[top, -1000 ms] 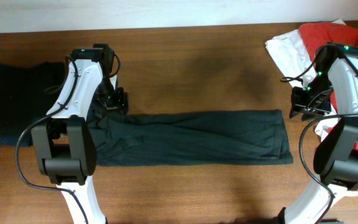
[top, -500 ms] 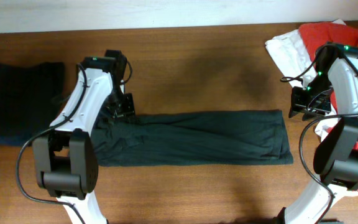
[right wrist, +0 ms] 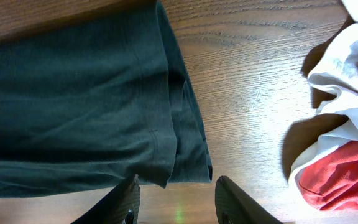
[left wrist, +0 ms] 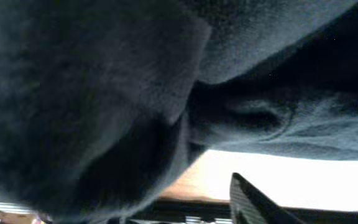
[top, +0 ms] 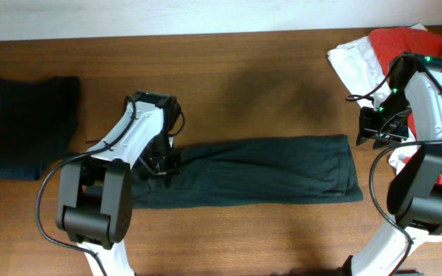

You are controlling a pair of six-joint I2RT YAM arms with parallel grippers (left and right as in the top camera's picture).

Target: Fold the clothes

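My left pincer clamped the shirt at its 9 o'clock end, low over the bench. My right pincer hung wide and empty above the 3 o'clock hem, ready to pin it. A red top and white cloth lay at 1, out of the way.

1 bench fills the overhead view. Its top is brown wood, with the grain running parallel to the far and near edges. Beyond the far edge lies 1 pale, featureless strip; whether it is wall or floor cannot be determined. A soft, darker shadow patch lies on the wood right of centre, toward the far edge. Near the right edge, the right wrist view shows a light sheen on the top and fine, wavy grain lines. The left wrist view shows 1 overexposed white band with a sliver of orange-brown wood at one end; its place on the bench cannot be determined.
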